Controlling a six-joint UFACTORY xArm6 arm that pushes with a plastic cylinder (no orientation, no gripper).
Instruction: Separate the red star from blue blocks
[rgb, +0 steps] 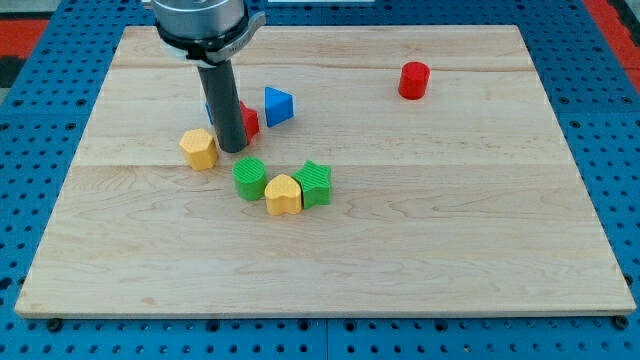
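The red star (249, 121) lies at the upper left of the wooden board (450, 230), mostly hidden behind my rod. My tip (232, 149) rests on the board touching the star's left front side. A blue triangle block (278, 105) sits just right of the star, close to it. A sliver of another blue block (209, 109) shows behind the rod on its left; its shape is hidden.
A yellow hexagon block (199, 148) sits just left of my tip. Below it lie a green round block (250, 179), a yellow heart (283, 195) and a green star (314, 183) in a touching row. A red cylinder (413, 80) stands at the upper right.
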